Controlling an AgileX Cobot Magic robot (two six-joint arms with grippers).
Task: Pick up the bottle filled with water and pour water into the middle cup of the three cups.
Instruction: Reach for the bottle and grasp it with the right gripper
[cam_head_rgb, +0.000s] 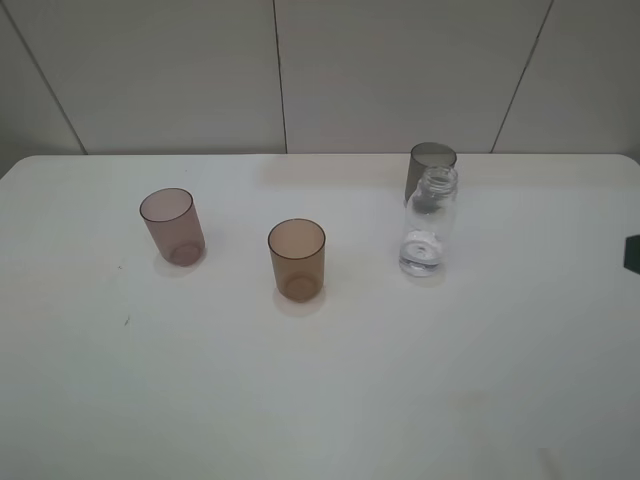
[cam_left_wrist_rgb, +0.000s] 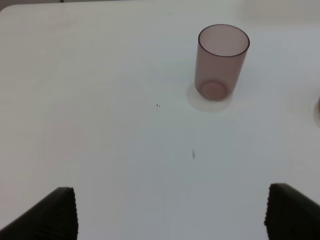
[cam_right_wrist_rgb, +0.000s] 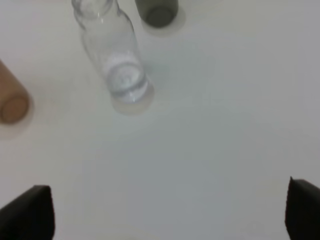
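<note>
A white desk (cam_head_rgb: 330, 400) carries four things, all standing upright and apart from the arms. The small clear colourless plastic bottle (cam_head_rgb: 429, 222), capless with a wide threaded neck, stands on the right half of the desk in the high view. Its base looks whitish, but the water level cannot be made out. Right behind the bottle, so close that they overlap in the high view, stands the dark grey translucent tumbler (cam_head_rgb: 430, 162). Whether the two touch cannot be told.

The translucent brown-orange plastic tumbler (cam_head_rgb: 297, 259), slightly tapered, stands near the middle of the desk, well apart from the bottle and somewhat nearer the front edge. The pinkish-mauve translucent tumbler (cam_head_rgb: 172, 226) stands farther left and a little farther back. All three tumblers look empty.

The left fingers (cam_left_wrist_rgb: 55, 215) are dark and ribbed. They are spread wide with only bare desk between them and grip nothing. The pinkish-mauve tumbler (cam_left_wrist_rgb: 222, 62) stands well ahead of them, off to one side. A small dark speck (cam_left_wrist_rgb: 193, 154) marks the desk between the tumbler and the fingers.

The right fingers (cam_right_wrist_rgb: 30, 212) are likewise spread wide and hold nothing. Ahead of them stands the bottle (cam_right_wrist_rgb: 112, 52), with the dark grey tumbler (cam_right_wrist_rgb: 157, 11) just beyond it and the brown-orange tumbler (cam_right_wrist_rgb: 11, 97) off to the side.

A pale panelled wall (cam_head_rgb: 380, 70) rises behind the desk.
</note>
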